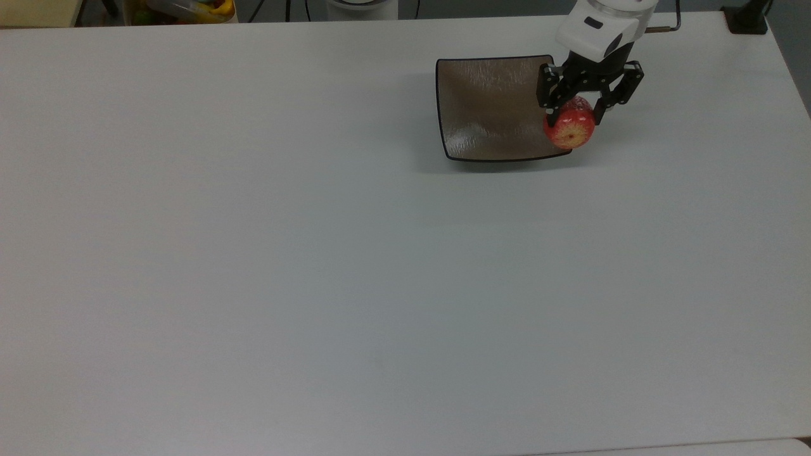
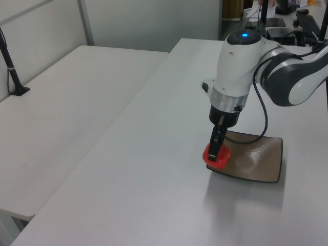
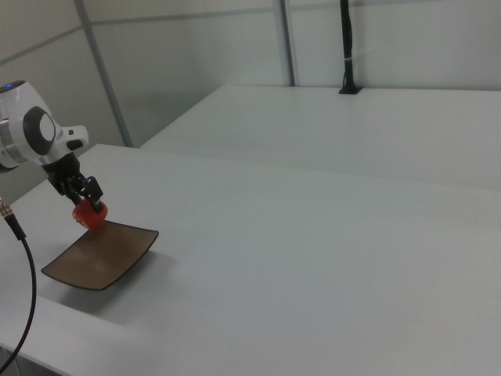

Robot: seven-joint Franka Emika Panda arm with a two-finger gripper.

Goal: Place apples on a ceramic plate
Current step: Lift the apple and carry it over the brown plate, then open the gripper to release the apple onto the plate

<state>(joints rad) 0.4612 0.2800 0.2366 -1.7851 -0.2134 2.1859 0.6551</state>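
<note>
Carry step in hand — gripper (image 1: 575, 107) clamped on the apple (image 1: 569, 128), held clear of the table (image 1: 317, 266) above the plate (image 1: 488, 107), at the plate's edge on the top view's right. Seen in the right view too: apple (image 3: 91, 214) hanging in the gripper (image 3: 84, 199) above the plate (image 3: 102, 256), not touching it. In the left view, apple (image 2: 217, 156) at the left edge of the plate (image 2: 256, 161), gripper (image 2: 215, 148) straight above it.

Next move, by judgement: shift further over the plate's middle (toward the top view's left), lower until the apple rests in the dish, then let go. Release at the rim risky — round fruit, upturned corners, could roll off onto the table.

Hard to make out: height of the apple over the plate not clear from the top view; plate's corner behind apple and gripper covered there. Far side of the apple hidden by the black fingers (image 1: 546, 85). Arm cut off at the frame edge in the top and right views. Clutter at the top view's upper left (coloured items, cut off) not identifiable.
</note>
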